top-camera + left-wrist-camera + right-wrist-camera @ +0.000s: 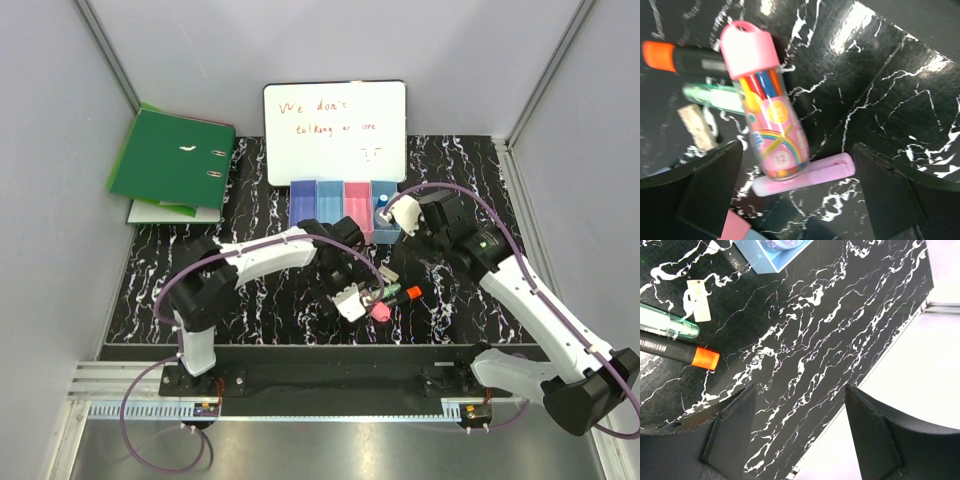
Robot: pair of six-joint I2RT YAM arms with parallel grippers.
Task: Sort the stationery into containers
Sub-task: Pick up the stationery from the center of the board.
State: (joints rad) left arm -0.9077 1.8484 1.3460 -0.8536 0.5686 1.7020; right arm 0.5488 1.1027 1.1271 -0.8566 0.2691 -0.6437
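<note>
The stationery lies in a small heap on the black marbled table. A pink-capped tube with a rainbow label (767, 107) rests across a lilac marker (825, 172). Beside them are a green highlighter (715, 97) and an orange highlighter (685, 57). My left gripper (797, 195) hovers open just above the heap (385, 300), its fingers either side of the tube's lower end and the marker. The containers (345, 205) stand in a row before the whiteboard. A blue-capped bottle (383, 203) sits in the rightmost bin. My right gripper (800, 430) hangs open and empty by that bin (772, 255).
A beige tag-like piece (699, 301) lies near the highlighters. A pink and light-blue object (732, 227) shows at the left wrist view's bottom edge. A green ring binder (172, 160) lies at the back left. The whiteboard (335, 130) leans behind the bins. The table's right edge (880, 360) is close.
</note>
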